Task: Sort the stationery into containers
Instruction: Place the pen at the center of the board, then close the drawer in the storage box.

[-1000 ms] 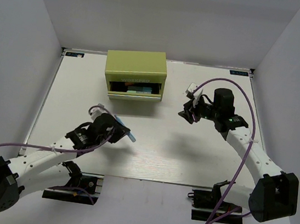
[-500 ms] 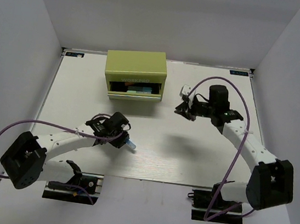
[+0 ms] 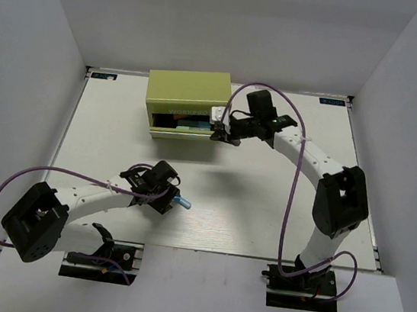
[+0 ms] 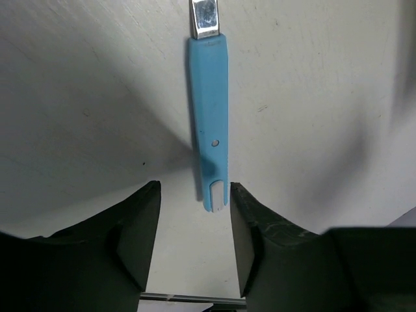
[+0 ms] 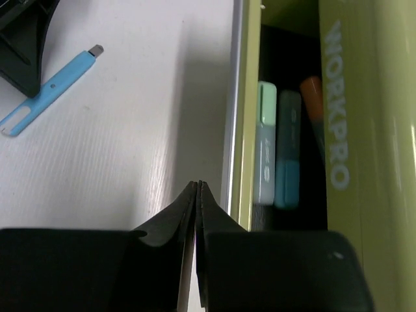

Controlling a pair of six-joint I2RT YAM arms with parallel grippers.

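The olive tool chest [image 3: 188, 92] stands at the back with its lower drawer [image 3: 188, 125] pulled out. In the right wrist view the drawer [image 5: 242, 117] holds a green marker [image 5: 265, 143], a light-blue marker [image 5: 288, 149] and an orange-capped one [image 5: 313, 97]. My right gripper [image 5: 197, 185] is shut on nothing, its tips just outside the drawer's front wall, at the drawer's right end [image 3: 218, 130]. The thin bright-blue utility knife [image 4: 208, 117] lies flat on the table [image 3: 182, 202]. My left gripper [image 4: 194, 192] is open, the knife's near end between its fingertips, unpinched.
The white tabletop [image 3: 263, 209] is walled by grey panels on three sides. Both arm bases are clamped at the near edge. A purple cable [image 3: 294, 206] loops above the right arm. The left gripper's dark fingers [image 5: 23, 45] show in the right wrist view's corner.
My left gripper lowered and opened, releasing the blue knife onto the table. My right arm swung left to the chest's drawer front and its jaws shut.
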